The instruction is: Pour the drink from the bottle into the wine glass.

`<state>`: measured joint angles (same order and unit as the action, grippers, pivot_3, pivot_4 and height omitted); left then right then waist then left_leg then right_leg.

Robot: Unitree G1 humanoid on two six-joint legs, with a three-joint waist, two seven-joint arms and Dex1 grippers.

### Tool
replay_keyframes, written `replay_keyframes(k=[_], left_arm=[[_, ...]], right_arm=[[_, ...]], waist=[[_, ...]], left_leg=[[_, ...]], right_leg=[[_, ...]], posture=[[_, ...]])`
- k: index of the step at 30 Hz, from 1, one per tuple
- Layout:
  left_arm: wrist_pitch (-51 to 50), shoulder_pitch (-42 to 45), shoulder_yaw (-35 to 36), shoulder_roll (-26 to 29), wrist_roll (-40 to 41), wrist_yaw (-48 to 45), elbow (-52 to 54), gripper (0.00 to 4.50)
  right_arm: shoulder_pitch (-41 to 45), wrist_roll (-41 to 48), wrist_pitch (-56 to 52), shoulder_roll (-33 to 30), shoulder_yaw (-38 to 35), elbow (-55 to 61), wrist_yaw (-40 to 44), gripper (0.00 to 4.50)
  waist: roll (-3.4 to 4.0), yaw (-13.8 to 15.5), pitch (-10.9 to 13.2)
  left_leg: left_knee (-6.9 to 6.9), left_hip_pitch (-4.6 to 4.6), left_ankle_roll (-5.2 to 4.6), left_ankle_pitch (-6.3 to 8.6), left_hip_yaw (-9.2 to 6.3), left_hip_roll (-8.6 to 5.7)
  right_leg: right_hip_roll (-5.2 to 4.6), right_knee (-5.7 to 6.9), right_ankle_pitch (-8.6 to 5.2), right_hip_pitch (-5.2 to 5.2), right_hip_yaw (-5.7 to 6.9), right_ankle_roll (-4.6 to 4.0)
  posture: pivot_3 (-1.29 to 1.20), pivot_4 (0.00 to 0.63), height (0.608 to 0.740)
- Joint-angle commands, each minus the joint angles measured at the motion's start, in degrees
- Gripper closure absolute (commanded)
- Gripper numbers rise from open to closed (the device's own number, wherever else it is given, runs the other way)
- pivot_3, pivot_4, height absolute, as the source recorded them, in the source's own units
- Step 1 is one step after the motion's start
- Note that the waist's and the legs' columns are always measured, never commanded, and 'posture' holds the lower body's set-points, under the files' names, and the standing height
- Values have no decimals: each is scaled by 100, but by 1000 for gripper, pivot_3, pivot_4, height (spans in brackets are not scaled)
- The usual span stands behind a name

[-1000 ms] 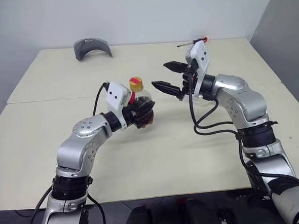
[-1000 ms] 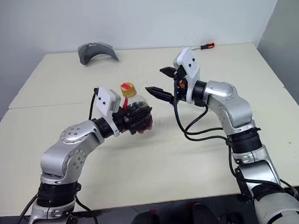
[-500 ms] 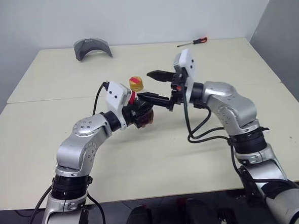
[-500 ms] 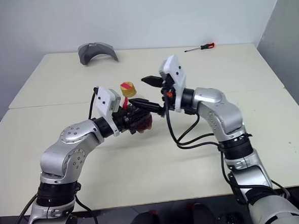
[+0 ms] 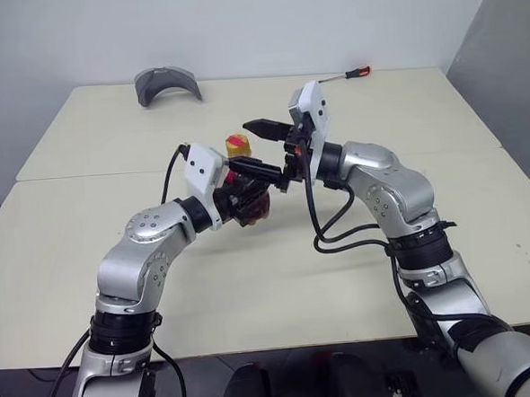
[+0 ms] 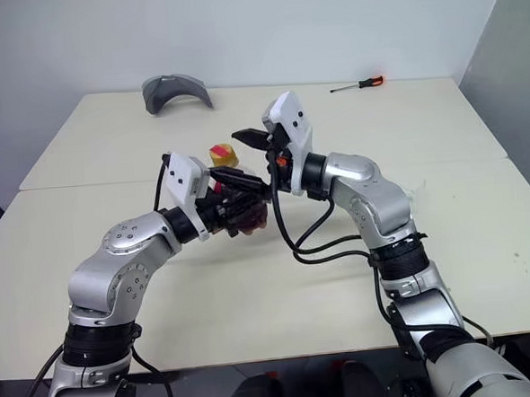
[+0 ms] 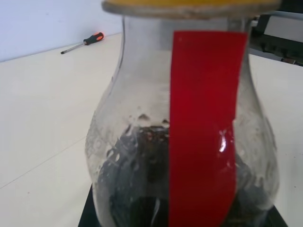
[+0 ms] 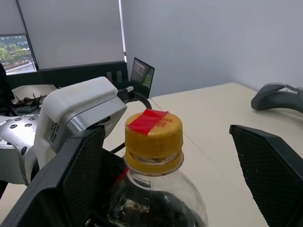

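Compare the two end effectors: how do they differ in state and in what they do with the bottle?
The left end effector is shut on the bottle, gripping its body; the right end effector is open and holds nothing, its fingers standing either side of the yellow cap. Both have black fingers and are raised above the table.

An office or lab: plain cream worktop [image 5: 360,274], bare white wall, window blinds [image 8: 71,33], stray screwdriver [image 5: 343,74].

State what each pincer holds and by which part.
The left pincer holds the bottle by its rounded body. The right pincer is open around the yellow cap, holding nothing.
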<state>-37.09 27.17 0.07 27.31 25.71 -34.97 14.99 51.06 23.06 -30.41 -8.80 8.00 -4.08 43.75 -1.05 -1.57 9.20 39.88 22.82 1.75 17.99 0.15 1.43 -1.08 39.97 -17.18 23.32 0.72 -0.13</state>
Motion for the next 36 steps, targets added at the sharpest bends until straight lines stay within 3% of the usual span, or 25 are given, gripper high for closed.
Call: replay_keyframes(k=[1, 15, 36], left_arm=[[66, 49, 58, 14, 34, -18, 226, 3080], [67, 68, 50, 41, 40, -89, 218, 3080], [78, 104, 53, 72, 32, -190, 182, 3080]], right_arm=[[199, -22, 161, -63, -180, 69, -51, 38], [187, 18, 104, -176, -238, 141, -94, 38], [-153, -15, 163, -1188, -485, 35, 228, 38]], waist=[[0, 0, 0], [0, -2, 0], [0, -11, 0]], left_leg=[[0, 0, 0, 0, 0, 0], [0, 0, 0, 0, 0, 0], [-2, 0, -5, 3, 1, 1]], right_leg=[[0, 0, 0, 0, 0, 0], [0, 0, 0, 0, 0, 0], [1, 0, 0, 0, 0, 0]], posture=[[0, 150, 740], [0, 150, 740], [0, 150, 740]])
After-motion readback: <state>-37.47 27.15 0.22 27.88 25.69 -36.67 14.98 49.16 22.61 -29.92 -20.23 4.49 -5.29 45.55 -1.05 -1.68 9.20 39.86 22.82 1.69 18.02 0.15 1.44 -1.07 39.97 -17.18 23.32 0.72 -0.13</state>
